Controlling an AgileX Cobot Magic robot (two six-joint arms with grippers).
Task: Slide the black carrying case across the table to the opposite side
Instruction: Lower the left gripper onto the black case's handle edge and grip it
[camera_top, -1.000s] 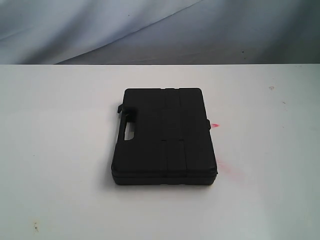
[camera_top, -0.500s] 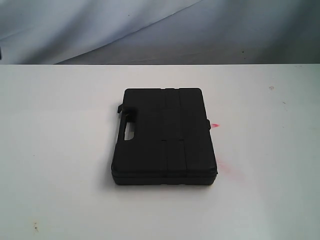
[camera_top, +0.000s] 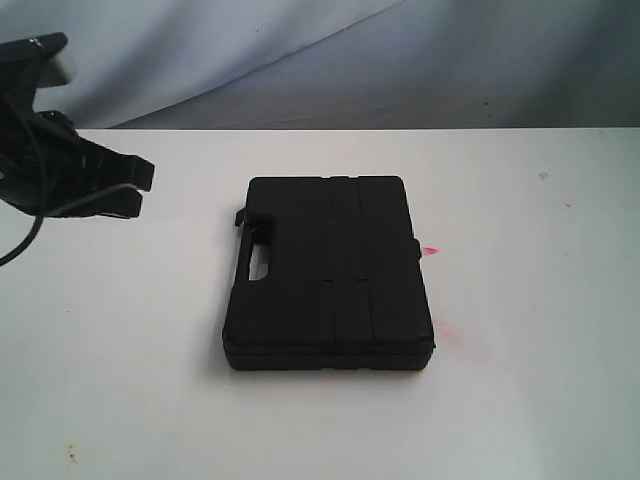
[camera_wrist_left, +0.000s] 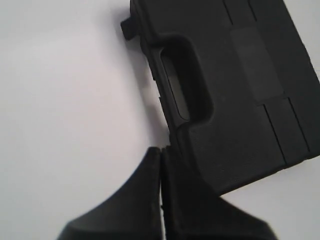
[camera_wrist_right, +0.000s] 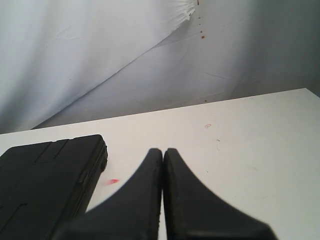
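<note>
The white table (camera_top: 120, 340) carries one black carrying case (camera_top: 330, 275), which lies flat on its broad face near the middle with its slot handle toward the left of the exterior view. Just beside the case's right edge the tabletop shows a small bright pink mark (camera_top: 430, 250) and a fainter pink smear (camera_top: 455, 340). A few tiny dark specks (camera_top: 71, 455) dot the surface.

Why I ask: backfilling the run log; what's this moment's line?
left gripper: shut, short of case | right gripper: shut, off case | case: flat on table

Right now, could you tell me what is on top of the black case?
Nothing sits on the case; its top is bare. Closed, it hides any contents.
</note>
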